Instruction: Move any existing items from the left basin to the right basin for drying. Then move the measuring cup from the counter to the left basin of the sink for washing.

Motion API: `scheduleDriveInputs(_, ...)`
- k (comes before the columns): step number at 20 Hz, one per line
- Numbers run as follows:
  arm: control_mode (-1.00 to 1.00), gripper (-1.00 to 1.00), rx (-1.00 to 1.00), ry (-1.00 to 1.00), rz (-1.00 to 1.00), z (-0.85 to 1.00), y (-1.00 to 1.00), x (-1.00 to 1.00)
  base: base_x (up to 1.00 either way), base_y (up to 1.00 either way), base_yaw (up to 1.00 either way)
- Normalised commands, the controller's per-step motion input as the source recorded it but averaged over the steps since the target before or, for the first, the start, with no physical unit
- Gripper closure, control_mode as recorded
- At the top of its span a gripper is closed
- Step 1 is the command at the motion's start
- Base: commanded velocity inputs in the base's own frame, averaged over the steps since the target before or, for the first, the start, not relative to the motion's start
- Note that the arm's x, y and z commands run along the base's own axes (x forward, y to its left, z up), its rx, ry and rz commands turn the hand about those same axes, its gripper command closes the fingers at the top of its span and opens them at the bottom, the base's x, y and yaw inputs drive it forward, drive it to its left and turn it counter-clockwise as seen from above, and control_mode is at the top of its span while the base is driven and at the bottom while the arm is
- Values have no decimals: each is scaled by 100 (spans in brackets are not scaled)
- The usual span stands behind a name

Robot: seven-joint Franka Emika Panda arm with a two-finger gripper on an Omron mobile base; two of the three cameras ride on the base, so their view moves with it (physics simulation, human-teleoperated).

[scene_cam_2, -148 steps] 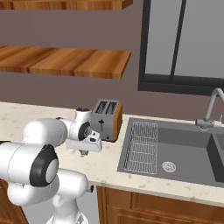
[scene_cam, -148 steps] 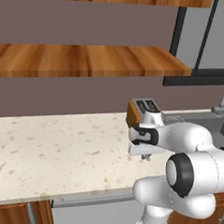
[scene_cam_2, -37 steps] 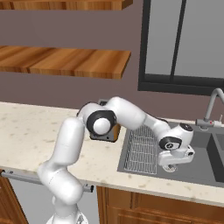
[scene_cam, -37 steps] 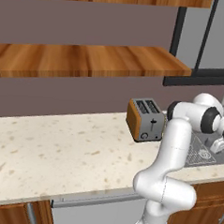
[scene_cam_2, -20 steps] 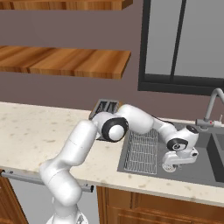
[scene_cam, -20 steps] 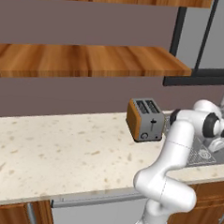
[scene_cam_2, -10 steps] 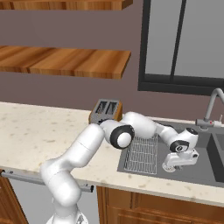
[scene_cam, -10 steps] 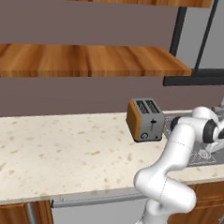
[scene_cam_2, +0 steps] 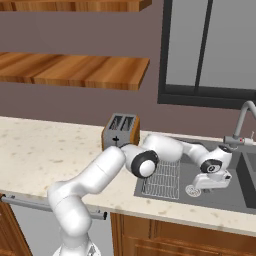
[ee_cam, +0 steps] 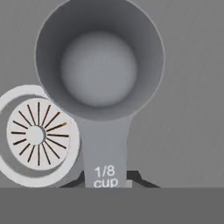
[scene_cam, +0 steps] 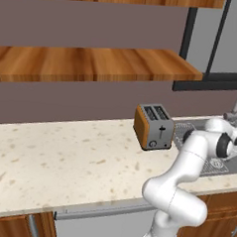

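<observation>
The kitchen had a long beige counter (scene_cam: pixel 63 157) under wooden shelves (scene_cam: pixel 94 64), with a dark window (scene_cam_2: pixel 210 50) at the right end. Toward the counter's right end, by the back wall, stood the toaster (scene_cam: pixel 154 126), and just right of it the sink (scene_cam_2: pixel 192 172) was sunk into the counter, a ribbed rack (scene_cam_2: pixel 162 179) along its left side and the faucet (scene_cam_2: pixel 240 125) at its back edge.

My arm reached across over the left basin, with my claw (scene_cam_2: pixel 212 181) low above the basin floor beside the round drain (ee_cam: pixel 37 135). The measuring cup (ee_cam: pixel 99 61) hung in front of my hand camera, bowl upward and empty, its flat handle marked "1/8 cup" running back between my finger tips (ee_cam: pixel 135 178). I judged my claw was closed on that handle, though the tips barely showed at either side of it.

As the cup was over the left basin, I took the step in hand to be setting it down. To do it well I would lower it until the bowl rested on the basin floor, clear of the drain ring, then open the fingers only enough to free the thin handle and lift straight away, so that the light cup would not tip or be dragged along.
</observation>
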Motion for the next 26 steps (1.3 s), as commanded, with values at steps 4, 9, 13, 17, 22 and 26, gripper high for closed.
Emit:
scheduleDriveInputs(4, -100, -100, 2, 0, 0, 0, 1, 0, 0, 0, 0)
scheduleDriveInputs(9, -100, -100, 0, 0, 0, 0, 17, -1, 0, 0, 0)
scheduleDriveInputs(13, -100, -100, 0, -1, 0, 15, 51, -26, 0, 0, 0)
scheduleDriveInputs(17, -100, -100, -5, -6, 0, 49, 59, -39, 0, 0, 0)
scheduleDriveInputs(22, -100, -100, -14, -8, -7, 67, 43, -28, 0, 0, 0)
scheduleDriveInputs(26, -100, -100, -19, -4, -6, 43, 64, -31, 0, 0, 0)
